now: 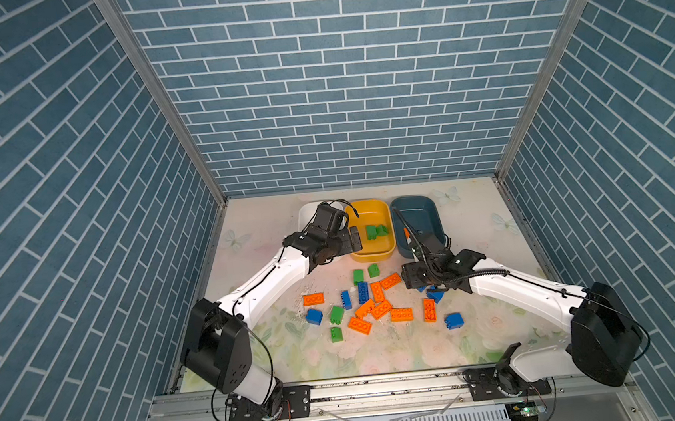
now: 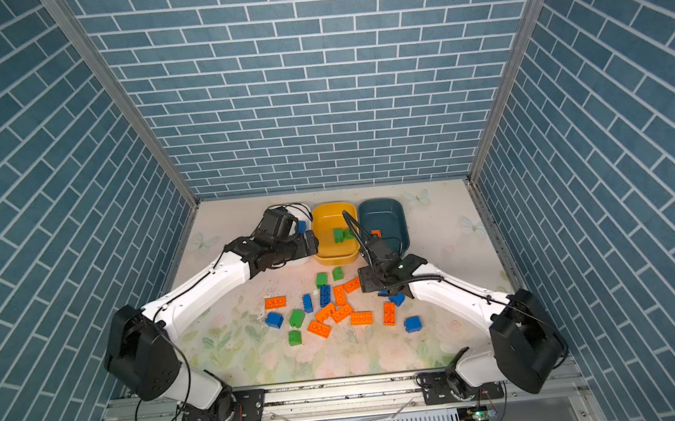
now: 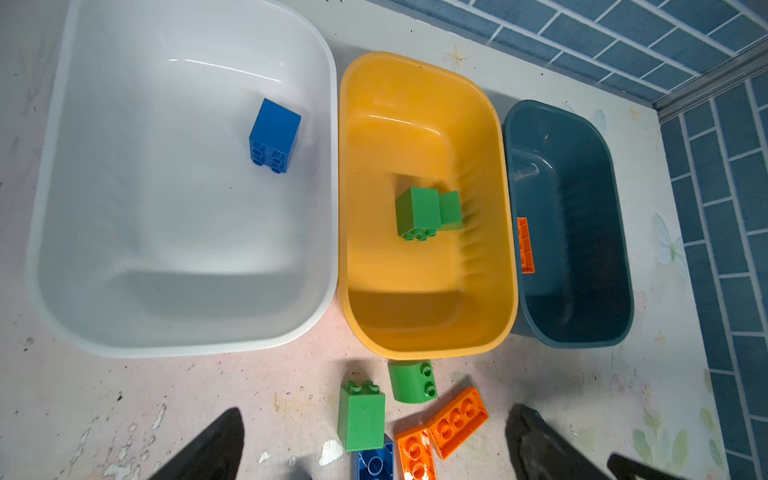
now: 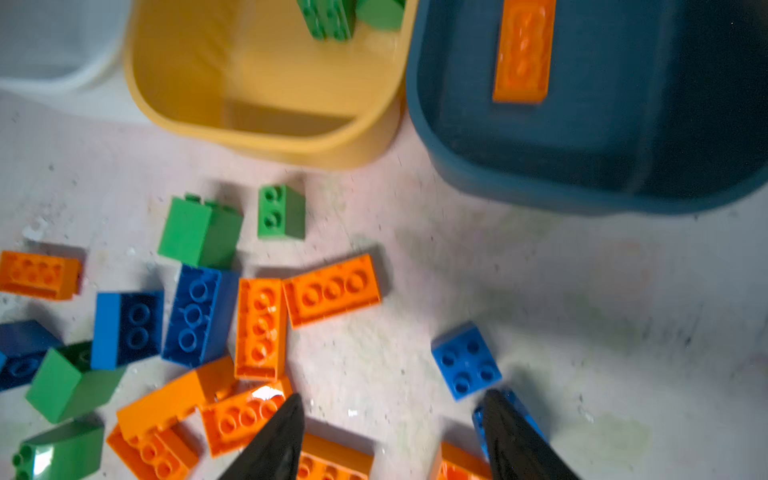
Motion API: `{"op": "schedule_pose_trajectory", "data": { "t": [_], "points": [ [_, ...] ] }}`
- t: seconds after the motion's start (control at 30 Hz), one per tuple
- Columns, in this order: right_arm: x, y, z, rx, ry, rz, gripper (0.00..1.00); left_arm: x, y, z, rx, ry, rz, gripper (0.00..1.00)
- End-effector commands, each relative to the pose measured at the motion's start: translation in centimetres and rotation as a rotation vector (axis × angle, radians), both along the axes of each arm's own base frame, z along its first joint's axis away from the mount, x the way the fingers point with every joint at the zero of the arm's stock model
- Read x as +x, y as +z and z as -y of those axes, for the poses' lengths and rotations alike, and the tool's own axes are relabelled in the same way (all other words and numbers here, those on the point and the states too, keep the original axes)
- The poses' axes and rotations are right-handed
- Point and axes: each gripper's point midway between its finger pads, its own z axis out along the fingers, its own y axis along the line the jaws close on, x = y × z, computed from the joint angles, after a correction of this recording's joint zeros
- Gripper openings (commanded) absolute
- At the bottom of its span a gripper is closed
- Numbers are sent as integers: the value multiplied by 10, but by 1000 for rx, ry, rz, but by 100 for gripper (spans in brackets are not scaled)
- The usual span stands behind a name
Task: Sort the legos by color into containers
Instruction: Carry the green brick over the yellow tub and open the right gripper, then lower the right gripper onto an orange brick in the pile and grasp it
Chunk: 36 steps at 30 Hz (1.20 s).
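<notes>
In both top views three tubs stand close side by side along the far edge of the surface (image 1: 483,224): the white tub (image 1: 306,216) on the left, the yellow tub (image 1: 373,253) in the middle, the teal tub (image 1: 432,211) on the right. The loose legos (image 1: 377,304), orange, blue and green, lie scattered mid-surface, nearer than the tubs. The left pincer (image 1: 354,239) hangs over the seam between the white and yellow tubs. In the left wrist view its fingers (image 3: 216,449) are spread wide with nothing between them. A blue brick (image 3: 274,135) lies in the white tub, and two green bricks (image 3: 419,212) touch each other in the yellow tub. An orange brick (image 3: 524,245) shows in the teal tub, close to the wall nearest the yellow one. In the right wrist view, somewhat blurred, the right pincer (image 4: 392,395) is released, its black fingers apart and empty, low over the surface beside the pile. A small four-stud blue brick (image 4: 465,361) lies just beside one fingertip, and another blue piece is partly hidden under that finger.
</notes>
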Motion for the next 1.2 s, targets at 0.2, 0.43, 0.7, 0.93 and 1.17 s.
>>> {"op": "schedule_pose_trajectory", "data": {
  "t": [0.2,0.43,0.7,0.93,1.17],
  "points": [
    [-65,-40,39,-120,-122,-208,68,3,-4,13,-14,-8,-12,99],
    [-72,-60,36,-96,-159,-222,60,1,-7,13,-13,-4,-24,99],
    [-68,-75,30,-84,-155,-215,55,4,-15,20,-30,-12,-50,99],
    [-71,-87,25,-104,-90,-231,45,4,-21,25,-3,-33,-74,99],
    [-67,-84,32,-160,12,-166,33,6,-16,20,19,-20,-33,99]
  ]
}}
